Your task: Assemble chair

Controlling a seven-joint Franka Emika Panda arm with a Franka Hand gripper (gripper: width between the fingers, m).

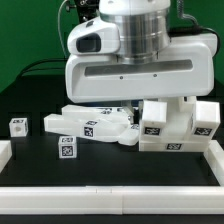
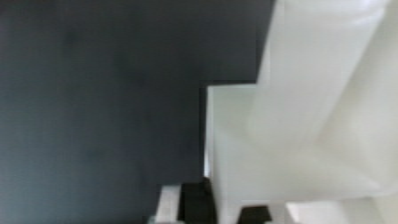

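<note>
The chair is in loose white tagged parts on the black table. A blocky joined piece (image 1: 178,126) stands at the exterior view's right, right under my hand. Flat slabs (image 1: 92,124) lie overlapping next to it in the middle. Two short pegs (image 1: 18,125) (image 1: 66,148) stand apart towards the exterior view's left. My gripper (image 2: 226,208) is low beside the blocky piece, and the wide hand body partly hides its fingers in the exterior view. In the wrist view a large white part (image 2: 302,110) fills the right half of the frame close against the dark fingertips (image 2: 198,206). The jaws look shut on a thin edge of the white part.
A low white rail (image 1: 110,194) runs along the table's front edge, and another rail (image 1: 4,152) stands at the exterior view's left. The robot's white wrist (image 1: 135,40) towers over the middle of the table.
</note>
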